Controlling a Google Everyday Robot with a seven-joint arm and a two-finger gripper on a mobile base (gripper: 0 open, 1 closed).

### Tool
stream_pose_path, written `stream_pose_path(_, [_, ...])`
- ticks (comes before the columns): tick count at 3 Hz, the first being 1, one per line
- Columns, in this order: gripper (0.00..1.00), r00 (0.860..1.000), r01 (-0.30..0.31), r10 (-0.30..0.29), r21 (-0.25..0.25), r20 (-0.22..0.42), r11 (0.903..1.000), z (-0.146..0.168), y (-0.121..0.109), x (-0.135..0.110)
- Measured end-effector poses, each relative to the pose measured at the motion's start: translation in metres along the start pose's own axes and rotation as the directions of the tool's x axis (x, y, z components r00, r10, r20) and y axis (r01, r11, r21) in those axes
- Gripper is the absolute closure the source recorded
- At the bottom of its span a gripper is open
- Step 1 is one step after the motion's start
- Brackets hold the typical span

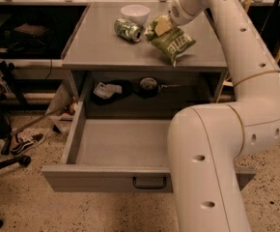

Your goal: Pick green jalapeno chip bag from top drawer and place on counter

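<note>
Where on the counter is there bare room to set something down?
The counter is bare on its left, from the edge to the soda can, and in front of the can. Crowded: back centre, with white bowl, can, bag and the gripper at the bag's top.

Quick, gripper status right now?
Gripper: closed on the chip bag, at its top edge, low over the counter.
</note>
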State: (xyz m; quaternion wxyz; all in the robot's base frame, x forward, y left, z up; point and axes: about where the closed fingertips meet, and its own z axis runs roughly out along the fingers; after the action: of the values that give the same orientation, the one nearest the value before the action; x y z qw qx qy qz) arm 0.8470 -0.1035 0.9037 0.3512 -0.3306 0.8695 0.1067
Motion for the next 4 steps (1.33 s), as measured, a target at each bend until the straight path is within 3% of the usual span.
stream_pose_path(1, [1.0, 1.0, -0.027, 0.027, 0.005, 0.014, 0.9996, 0.0106, -0.0033, -0.0015])
stream_pose_path(2, [0.81, 1.0, -0.028, 0.028, 0.005, 0.014, 0.9996, 0.011, -0.0032, -0.0015])
stream_pose_path(4, [0.35, 1.0, -0.028, 0.028, 0.005, 0.014, 0.9996, 0.011, -0.0032, -0.0015])
